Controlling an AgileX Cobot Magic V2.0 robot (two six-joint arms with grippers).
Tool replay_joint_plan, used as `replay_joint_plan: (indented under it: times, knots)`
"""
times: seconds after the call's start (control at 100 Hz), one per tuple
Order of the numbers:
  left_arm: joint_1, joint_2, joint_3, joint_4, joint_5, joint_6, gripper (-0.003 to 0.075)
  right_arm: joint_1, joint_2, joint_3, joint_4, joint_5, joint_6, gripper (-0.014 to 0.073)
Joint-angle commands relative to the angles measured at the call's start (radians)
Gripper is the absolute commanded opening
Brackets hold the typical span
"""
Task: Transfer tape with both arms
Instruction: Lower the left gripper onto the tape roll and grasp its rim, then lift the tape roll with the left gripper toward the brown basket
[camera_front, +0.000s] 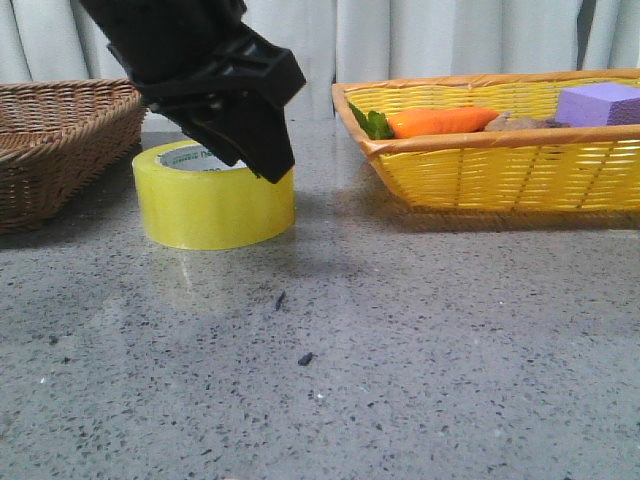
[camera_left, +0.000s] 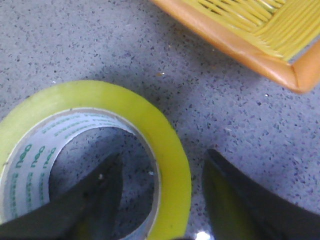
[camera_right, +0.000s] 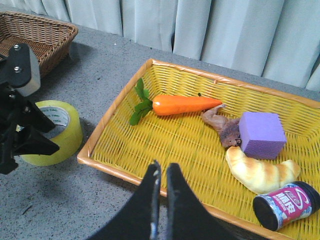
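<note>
1. The left gripper is spread, one finger inside the tape core and one outside its wall, not yet pinching.
2. The right gripper is pressed together above the yellow basket.
3. The tape lies flat toward the desk's far left; it is likely light, rigid and slick, so the wall is the best hold.
4. The left gripper hides the fingertips in the front view.

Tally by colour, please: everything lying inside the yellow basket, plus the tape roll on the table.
Yellow: 1, the tape, with the left gripper open astride its wall
Orange: 1, the carrot
Purple: 1, the purple block
Golden: 1, the croissant
Brown: 1, a small brownish item, too unclear to name
Pink and black: 1, the labelled can
Total: 6
</note>
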Motion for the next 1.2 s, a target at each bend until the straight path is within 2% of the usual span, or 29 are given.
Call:
replay_joint_plan:
  times: [0.0,0.27,0.54,0.7,1.0,1.19]
  knots:
    - [-0.006,-0.018,-0.04,-0.016,-0.032,0.0,0.0351,-0.003,-0.006,-0.021,-0.047,-0.057,0.001,-0.0073]
    - [-0.006,0.0,-0.04,-0.014,-0.032,0.002,0.0335,-0.003,-0.006,-0.021,-0.047,-0.057,0.001,-0.0073]
    - [-0.006,0.0,-0.04,-0.014,-0.028,0.002,0.0167,-0.003,-0.006,-0.021,-0.047,-0.057,0.001,-0.0073]
    - [-0.006,-0.002,-0.047,-0.014,-0.01,0.002,0.012,-0.003,-0.006,-0.021,-0.051,-0.057,0.001,-0.0073]
    - [-0.006,-0.003,-0.228,0.012,0.114,0.002,0.0115,-0.003,-0.006,-0.021,-0.052,-0.055,0.001,-0.0073]
    - [0.001,-0.004,-0.398,0.115,0.231,0.002,0.0115,-0.003,-0.006,-0.021,-0.054,-0.048,0.001,-0.0073]
